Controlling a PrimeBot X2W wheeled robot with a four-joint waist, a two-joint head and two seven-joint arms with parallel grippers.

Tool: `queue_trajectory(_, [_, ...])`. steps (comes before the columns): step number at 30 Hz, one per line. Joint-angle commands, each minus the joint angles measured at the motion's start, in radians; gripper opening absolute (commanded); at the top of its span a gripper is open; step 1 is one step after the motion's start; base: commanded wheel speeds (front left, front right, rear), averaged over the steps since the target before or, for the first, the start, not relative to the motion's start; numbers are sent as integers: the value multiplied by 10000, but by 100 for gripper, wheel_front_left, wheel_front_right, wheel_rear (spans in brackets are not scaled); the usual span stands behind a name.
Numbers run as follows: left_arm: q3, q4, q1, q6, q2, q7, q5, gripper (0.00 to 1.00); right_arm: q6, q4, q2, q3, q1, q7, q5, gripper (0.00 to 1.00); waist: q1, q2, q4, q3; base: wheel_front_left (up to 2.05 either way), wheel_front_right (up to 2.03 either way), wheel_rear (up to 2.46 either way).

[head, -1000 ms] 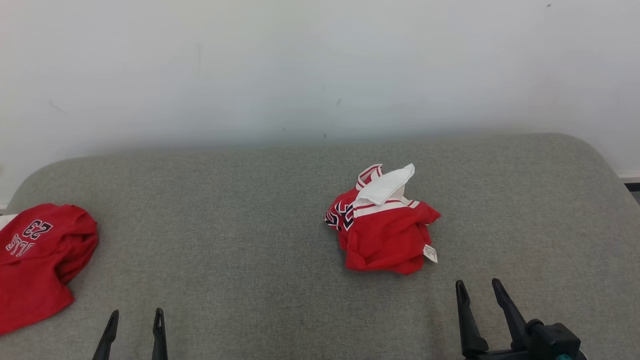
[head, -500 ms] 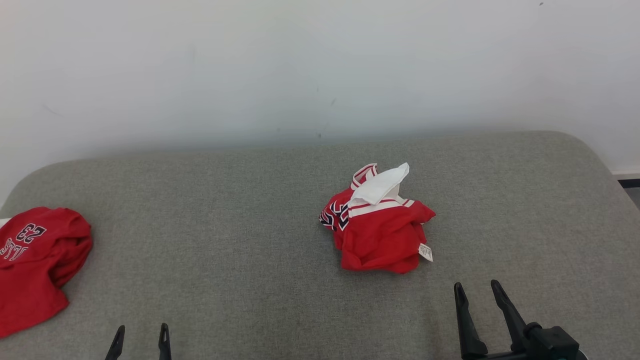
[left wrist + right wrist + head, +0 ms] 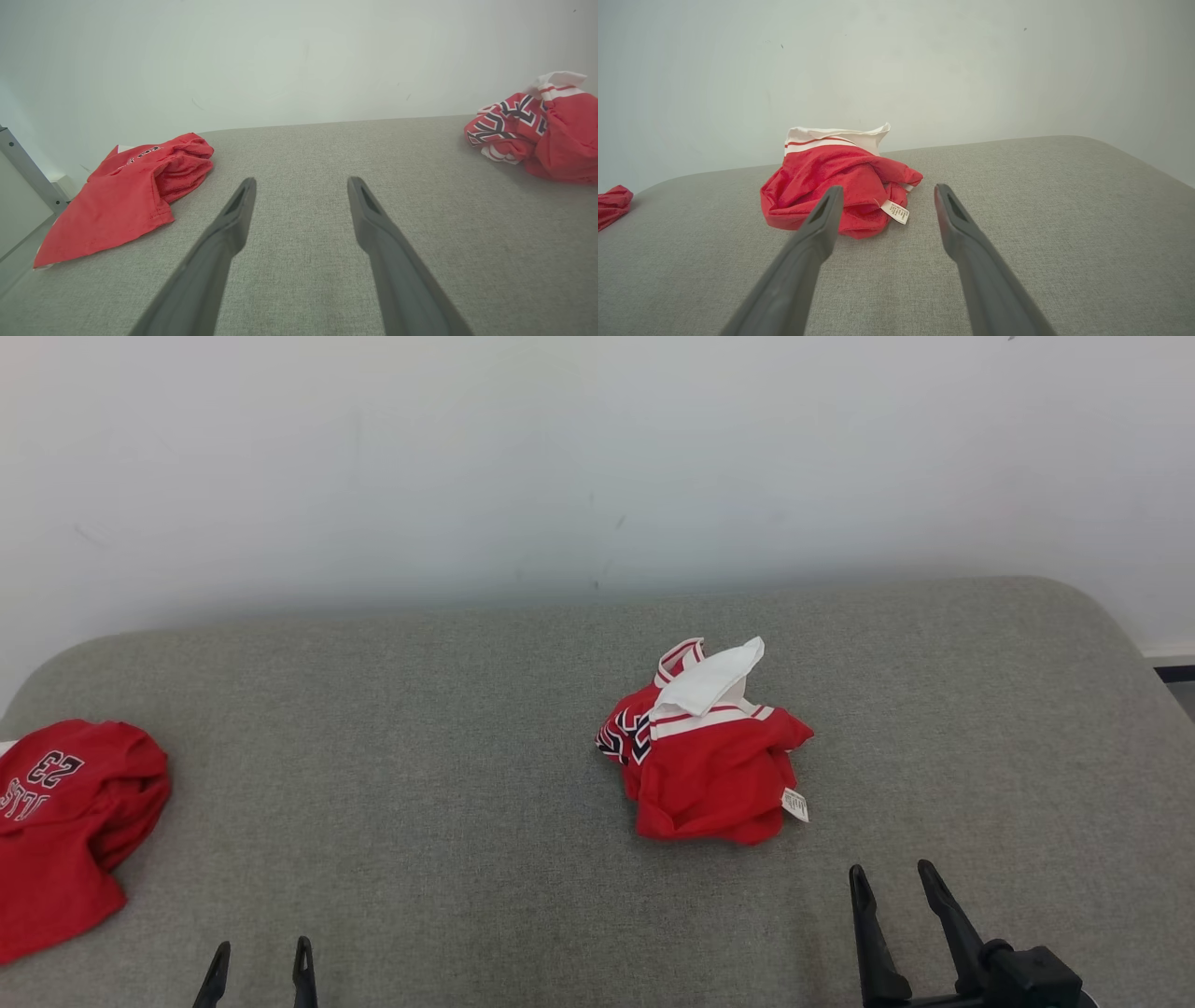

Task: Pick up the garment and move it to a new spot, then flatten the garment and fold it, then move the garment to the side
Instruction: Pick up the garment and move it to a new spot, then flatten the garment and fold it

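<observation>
The garment (image 3: 709, 775) lies crumpled on the grey padded surface (image 3: 448, 737), right of centre. It is red with white striped trim, a dark pattern on its left side and a small white tag. It also lies at the far right of the left wrist view (image 3: 556, 135) and just beyond the fingers in the right wrist view (image 3: 808, 177). My right gripper (image 3: 890, 870) stands open a short way in front of the garment, slightly to its right, not touching it (image 3: 888, 187). My left gripper (image 3: 261, 947) is open and empty at the lower left (image 3: 301, 179).
A second red garment (image 3: 65, 821) with the number 23 lies at the surface's left edge (image 3: 126, 196). A white wall (image 3: 597, 467) rises behind the surface. The surface's corners are rounded, and a strip of floor shows at the right edge.
The head camera has shifted slightly, sliding the scene a little left. My left gripper sits lower in the view than a second ago. The garment and right gripper keep their places.
</observation>
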Motion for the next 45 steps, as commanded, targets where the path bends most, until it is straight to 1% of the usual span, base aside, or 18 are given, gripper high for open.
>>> queue_trajectory(1, [0,-30,-20,12,7,-32,-29,100,-22,-9,24,0,92,-6,33,100,0,0,4,2,0,0,0])
queue_trajectory(30, [-97,6,-81,82,81,-33,-126,100,-22,128,24,30,112,-6,96,100,0,0,37,77,0,0,0])
queue_trajectory(36, [-136,-22,-97,90,71,-34,-181,100,-22,145,24,10,56,-5,386,100,0,0,90,96,0,0,0])
queue_trajectory(41, [-252,71,-252,27,-22,-34,-218,100,-22,315,24,182,-482,-5,303,100,0,0,283,173,0,0,0])
queue_trajectory(45, [-521,205,-493,-135,-147,-34,-139,100,-22,907,-203,414,-1593,-4,70,100,0,0,646,313,0,0,0])
